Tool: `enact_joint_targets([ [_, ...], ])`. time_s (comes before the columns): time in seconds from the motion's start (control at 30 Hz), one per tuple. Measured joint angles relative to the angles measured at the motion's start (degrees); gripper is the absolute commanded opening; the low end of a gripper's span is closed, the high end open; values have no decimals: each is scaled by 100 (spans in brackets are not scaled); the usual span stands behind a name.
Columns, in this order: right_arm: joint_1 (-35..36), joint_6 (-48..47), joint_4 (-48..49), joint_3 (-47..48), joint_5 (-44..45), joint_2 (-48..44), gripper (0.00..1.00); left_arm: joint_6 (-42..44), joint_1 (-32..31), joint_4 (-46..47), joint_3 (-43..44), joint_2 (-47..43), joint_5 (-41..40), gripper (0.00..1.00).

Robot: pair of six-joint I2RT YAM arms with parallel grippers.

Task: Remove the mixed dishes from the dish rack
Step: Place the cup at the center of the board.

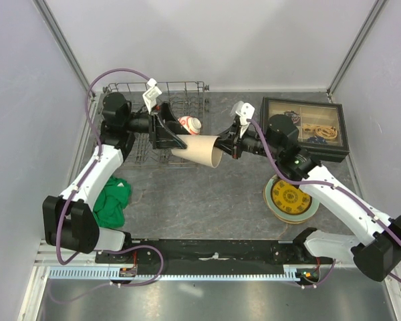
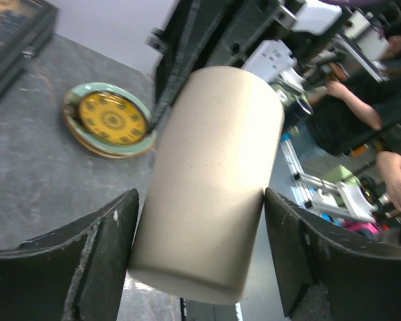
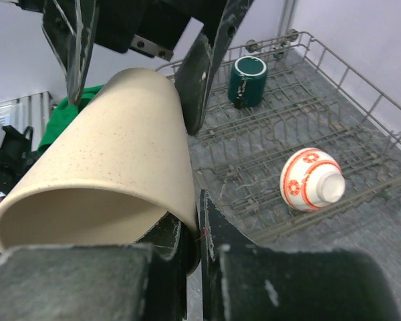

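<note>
your right gripper was clamped shut on the beige cup's rim, cup airborne at the dish rack's right end. your left gripper straddled its base, spread wide; grip undetermined.

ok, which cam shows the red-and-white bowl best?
Right wrist: the bowl lies in the rack, large, unobstructed, pattern and foot clear. Top external shows it only small, from above. Left wrist does not show it.
</note>
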Motion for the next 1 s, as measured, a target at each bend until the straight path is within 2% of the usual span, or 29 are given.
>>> enact_joint_targets([
  [0.07, 9, -83, -61, -17, 140, -70, 0, 37, 140, -42, 42, 0, -92, 99],
  [0.23, -109, -284, -282, -195, 511, -201, 0, 59, 568, -120, 133, -2, -96, 99],
  [0.4, -267, -525, -920, -195, 938, -181, 0, 120, 944, -201, 151, -13, -94, 99],
  [0.5, -339, -719, -1488, 24, 1285, -2, 0, 457, 1241, -780, 291, -4, -96, 99],
  [0.6, -385, -925, -2039, 326, 1781, 282, 0, 1628, 1537, -2411, 835, 105, -219, 99],
  [0.77, -481, -1174, -2861, 564, 2463, 540, 0, 3807, 1613, -4684, 1587, 269, -1038, 99],
  [0.83, -518, -1246, -3250, 723, 2643, 634, 0, 4465, 1611, -5340, 1604, 271, -1386, 99],
  [1.0, -619, -1408, -4277, 1558, 3038, 1180, 0, 5486, 1609, -6400, 1604, 367, -2120, 99],
])
